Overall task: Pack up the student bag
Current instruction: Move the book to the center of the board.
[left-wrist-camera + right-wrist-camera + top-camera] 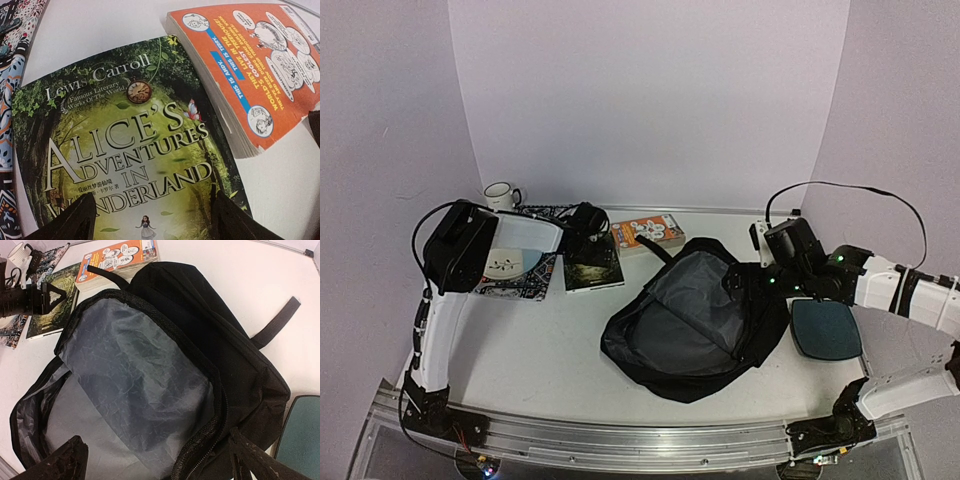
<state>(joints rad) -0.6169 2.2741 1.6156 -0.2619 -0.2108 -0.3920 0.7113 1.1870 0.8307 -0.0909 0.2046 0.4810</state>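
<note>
The student bag is a large black backpack lying in the middle of the table, unzipped, with its grey lining showing. My right gripper hangs open over the bag's right rim; in the right wrist view it is empty, one finger over the lining and the other over the zip edge. My left gripper is open and empty just above a green "Alice's Adventures in Wonderland" book, with its fingertips either side of the cover's lower part. An orange paperback lies beside that book.
A flat dark-teal pad lies right of the bag. A white mug stands at the back left. A patterned placemat lies left of the green book. The orange paperback sits behind the bag, by a strap.
</note>
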